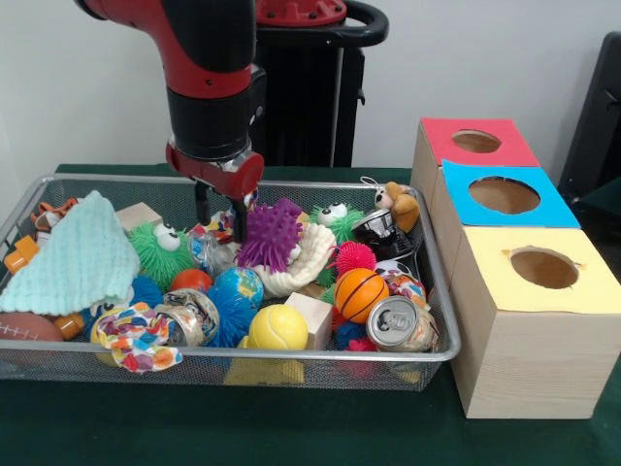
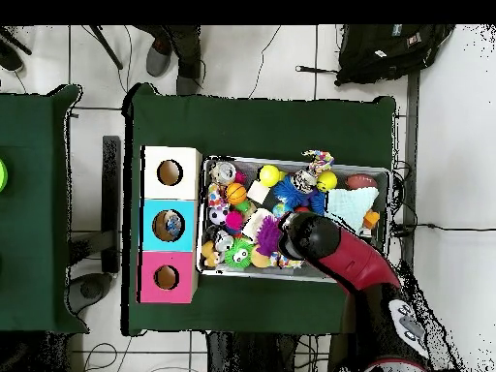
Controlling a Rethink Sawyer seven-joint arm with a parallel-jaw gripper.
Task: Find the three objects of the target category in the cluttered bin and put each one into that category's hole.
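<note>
While the wire bin (image 1: 439, 291) sat crowded on the green bench (image 1: 291, 432), the overhead view showed that an object had already gone into the blue-topped hole, though the box interiors were mostly hidden, so I judged the sorting under way. Nearest the camera, along the bin's 6 o'clock edge, lay a yellow ball (image 1: 278, 327), a crushed drink can (image 1: 401, 323) toward 4 o'clock and a small basketball (image 1: 361, 293) just behind it. At 9 o'clock a pale mint cloth (image 1: 70, 257) covered part of the heap. Deeper in, near the centre, a purple spiky ball (image 1: 271, 234) rested against a white shell-like piece (image 1: 301, 262). The hand (image 1: 220, 211) hung just beside that purple ball on its 9 o'clock side, its two dark fingers (image 1: 240, 221) spread apart and reaching down into the clutter, pinching nothing that I could see. At 3 o'clock of the bin stood three wooden boxes: the yellow-topped hole (image 1: 543, 267) nearest, the blue-topped hole (image 1: 504, 195) behind it, the red-topped hole (image 1: 475, 142) farthest. Which category was wanted could not be told, nor how many targets remained in the bin.
</note>
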